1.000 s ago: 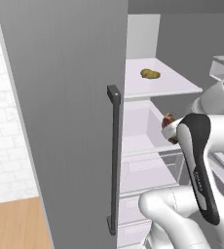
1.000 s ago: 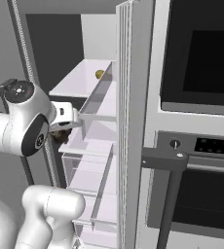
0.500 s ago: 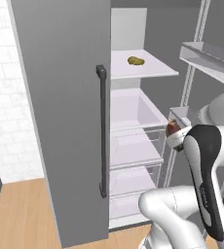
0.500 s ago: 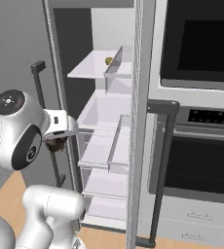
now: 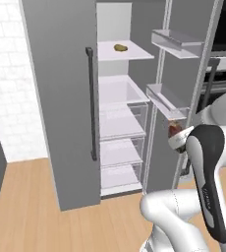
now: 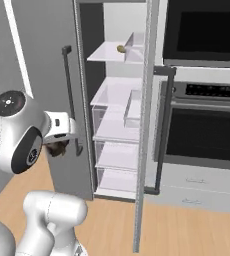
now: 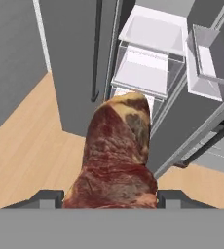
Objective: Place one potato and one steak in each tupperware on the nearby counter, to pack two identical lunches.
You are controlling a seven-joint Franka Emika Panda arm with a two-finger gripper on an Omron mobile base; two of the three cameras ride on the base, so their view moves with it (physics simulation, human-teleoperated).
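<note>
Hand view, steak [image 7: 116,155] clamped between pincer [image 7: 109,197] fingers, jutting forward toward fridge shelves [image 7: 150,53]

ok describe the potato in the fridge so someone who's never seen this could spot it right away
Start at the tall grey fridge with its door swung open and look at the topmost white shelf inside. The potato is the small yellowish-brown lump lying alone there; the shelves and clear drawers below it look bare.
</note>
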